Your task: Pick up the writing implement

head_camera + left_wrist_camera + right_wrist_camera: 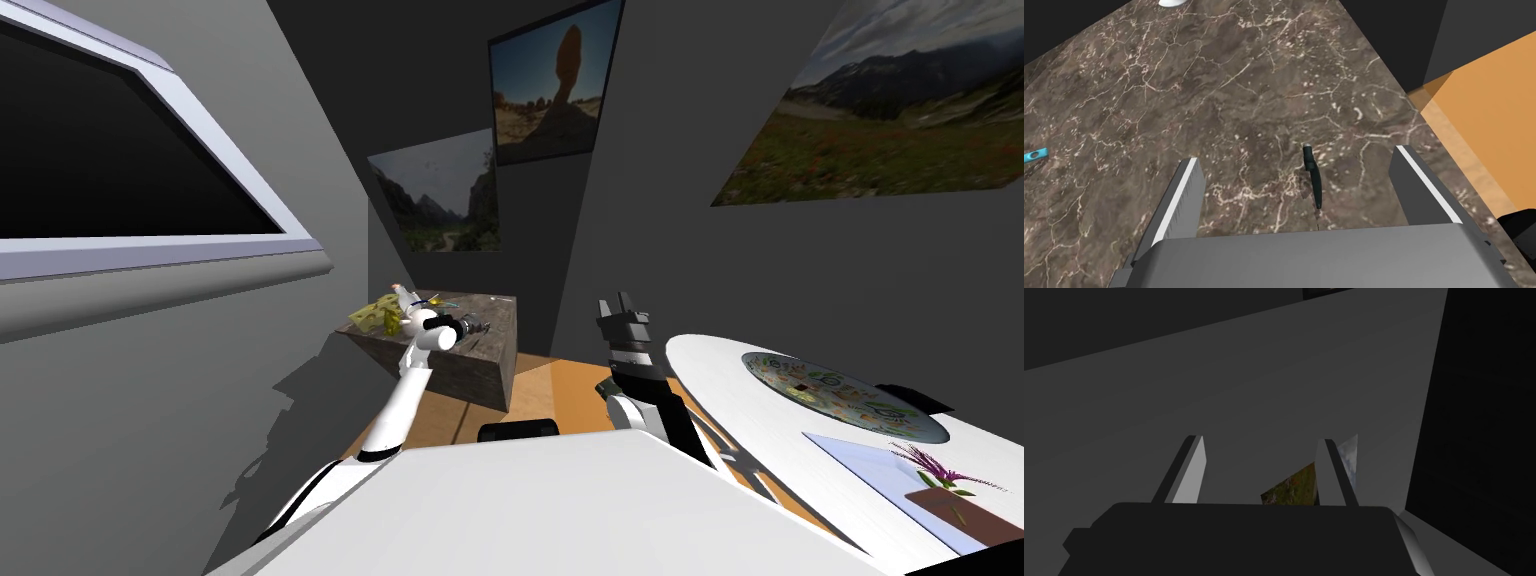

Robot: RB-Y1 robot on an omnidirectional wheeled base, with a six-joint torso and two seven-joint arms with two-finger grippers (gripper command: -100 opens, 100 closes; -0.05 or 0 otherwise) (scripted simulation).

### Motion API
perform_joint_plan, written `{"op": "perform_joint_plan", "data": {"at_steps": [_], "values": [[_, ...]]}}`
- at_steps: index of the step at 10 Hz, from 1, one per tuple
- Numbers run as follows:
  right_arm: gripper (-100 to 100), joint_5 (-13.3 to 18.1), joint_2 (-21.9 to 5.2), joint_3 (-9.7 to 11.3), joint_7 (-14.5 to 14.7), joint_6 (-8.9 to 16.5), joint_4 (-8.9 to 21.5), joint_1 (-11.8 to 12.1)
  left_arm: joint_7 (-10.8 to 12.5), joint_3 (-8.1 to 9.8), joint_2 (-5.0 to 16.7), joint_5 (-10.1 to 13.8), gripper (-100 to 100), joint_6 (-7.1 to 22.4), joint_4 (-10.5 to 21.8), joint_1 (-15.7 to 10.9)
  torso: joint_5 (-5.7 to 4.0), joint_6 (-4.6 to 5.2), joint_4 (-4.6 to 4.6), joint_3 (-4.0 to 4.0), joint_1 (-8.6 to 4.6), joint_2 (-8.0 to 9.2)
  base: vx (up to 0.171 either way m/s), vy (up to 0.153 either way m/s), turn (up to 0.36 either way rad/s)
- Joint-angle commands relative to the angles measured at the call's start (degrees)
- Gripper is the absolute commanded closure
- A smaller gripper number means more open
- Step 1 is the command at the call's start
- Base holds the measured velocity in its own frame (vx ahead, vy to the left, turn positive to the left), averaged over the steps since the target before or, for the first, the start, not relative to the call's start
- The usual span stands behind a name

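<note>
Left arm is the working arm: it reaches forward from the shoulder to the dark brown, veined stone counter [487,368], wrist bent so the left pincer [474,325] looks down on the top. In the left wrist view the left pincer [1297,157] stands wide, both fingers clear of everything. The pen [1313,177], dark and slim with a pale tip at its far end, lies flat on the counter [1224,90] between the two fingers, somewhat off-centre toward one of them and touching neither. Its long axis runs nearly along the fingers, from close to the pincer body outward, with a slight slant, so the closing line crosses the shaft. Judgement: orientation is suitable as it stands. The move needed is a straight descent with a small sideways correction to centre the shaft, then closing. Risk: a thin barrel on a hard top may roll or slip out. A light blue item [1034,155] lies well apart on the same top. Right arm is held upright near the chest, beside a white round table [720,365]; right pincer [622,303] empty, fingers parted.
</note>
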Motion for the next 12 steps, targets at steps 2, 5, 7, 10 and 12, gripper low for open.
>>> {"op": "perform_joint_plan", "data": {"at_steps": [2, 5, 7, 10, 12], "values": [[0, 0.0, 0.0, 0.0, 0.0, 0.0, 0.0, 0.0, 1.6, 0.06, 0.8, 0.5, -100, 3.5, 1.0, -0.2, 0.0, -0.01, 0.0, 0.0, 0.0, 0.01, 0.017, -0.039, 0.015], [0, 0.0, 0.0, 0.0, 0.0, 0.0, 0.0, 0.0, 4.1, 0.19, 2.0, 1.0, -100, 8.5, 2.7, -0.5, 0.0, 0.0, 0.0, 0.0, -0.01, 0.0, 0.022, -0.042, 0.019], [0, 0.0, 0.0, 0.0, 0.0, 0.0, 0.0, 0.0, 5.2, 0.26, 2.6, 1.1, -100, 10.8, 3.4, -0.6, 0.0, 0.0, 0.0, 0.0, 0.03, 0.0, 0.016, -0.033, 0.017], [0, 0.0, 0.0, 0.0, 0.0, 0.0, 0.0, 0.0, 7.1, 0.42, 3.8, 1.3, -100, 14.8, 4.7, -0.6, 0.0, 0.0, 0.0, -0.01, 0.01, -0.01, 0.023, -0.038, 0.018], [0, 0.0, 0.0, 0.0, 0.0, 0.0, 0.0, 0.0, 8.6, 0.6, 4.7, 1.3, -100, 17.8, 5.6, -0.5, 0.01, -0.01, 0.0, 0.01, 0.03, 0.01, 0.022, -0.031, 0.026]]}}
